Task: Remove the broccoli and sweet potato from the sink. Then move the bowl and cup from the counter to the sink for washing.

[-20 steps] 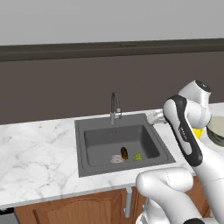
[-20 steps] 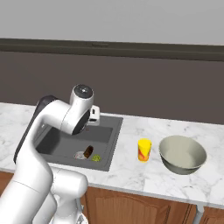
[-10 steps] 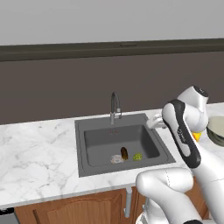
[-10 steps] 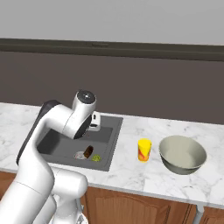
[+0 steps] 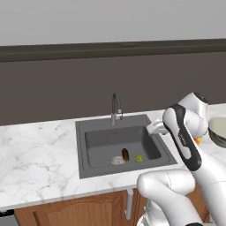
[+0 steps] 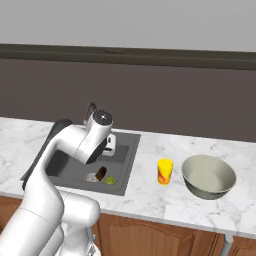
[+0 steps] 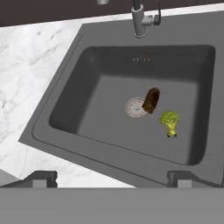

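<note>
In the dark grey sink (image 7: 78, 98), the brown sweet potato (image 7: 151, 99) lies against the round drain (image 7: 135, 107). The yellow-green broccoli (image 7: 169, 122) rests just to its right. My gripper (image 7: 112, 180) hangs open above the sink's near rim, apart from both, with nothing between its fingers. The left base view has the sweet potato (image 5: 126, 154) and broccoli (image 5: 139, 158) on the basin floor, with my hand above the sink's right edge. On the counter (image 6: 150, 195) right of the sink stand the yellow cup (image 6: 165, 171) and the grey-green bowl (image 6: 208, 176).
The curved chrome faucet (image 5: 115, 106) rises at the back of the sink, also near the top of the hand view as faucet (image 7: 140, 19). A dark wall runs behind the counter. Brown cabinet doors (image 5: 79, 212) sit below the worktop.
My hand has sunk a little lower over the sink's right side. The jaws have stayed open, and the vegetables, cup and bowl have not moved.
</note>
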{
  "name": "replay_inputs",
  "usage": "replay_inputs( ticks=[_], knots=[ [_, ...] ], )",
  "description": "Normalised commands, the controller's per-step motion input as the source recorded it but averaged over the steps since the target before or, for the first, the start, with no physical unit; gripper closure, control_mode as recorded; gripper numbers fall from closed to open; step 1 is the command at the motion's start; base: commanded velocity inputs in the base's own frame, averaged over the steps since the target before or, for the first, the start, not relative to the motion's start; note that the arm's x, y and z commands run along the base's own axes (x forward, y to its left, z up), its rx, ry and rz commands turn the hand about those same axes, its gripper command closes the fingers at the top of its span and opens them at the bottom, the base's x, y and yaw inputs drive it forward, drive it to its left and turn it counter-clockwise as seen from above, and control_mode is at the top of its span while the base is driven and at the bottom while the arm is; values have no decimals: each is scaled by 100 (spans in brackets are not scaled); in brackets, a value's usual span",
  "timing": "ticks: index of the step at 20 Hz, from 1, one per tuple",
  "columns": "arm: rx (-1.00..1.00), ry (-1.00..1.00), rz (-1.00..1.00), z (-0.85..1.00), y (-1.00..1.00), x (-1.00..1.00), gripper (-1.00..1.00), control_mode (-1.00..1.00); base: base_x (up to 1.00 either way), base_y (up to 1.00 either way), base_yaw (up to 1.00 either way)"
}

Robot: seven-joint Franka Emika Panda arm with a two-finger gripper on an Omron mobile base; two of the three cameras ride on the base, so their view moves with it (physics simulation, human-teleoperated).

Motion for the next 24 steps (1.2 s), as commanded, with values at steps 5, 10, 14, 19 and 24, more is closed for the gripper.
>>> replay_inputs(
  ticks=[5,10,14,19,24],
  knots=[
    [1,1,0,-24,9,3,-100,-100,0,0,0],
    [0,0,0,-21,11,5,-100,-100,0,0,0],
    [0,0,0,-19,12,8,-100,-100,0,0,0],
    [4,0,0,-18,14,9,-100,-100,0,0,0],
    [1,0,0,-18,13,9,-100,-100,0,0,0]
  ],
)
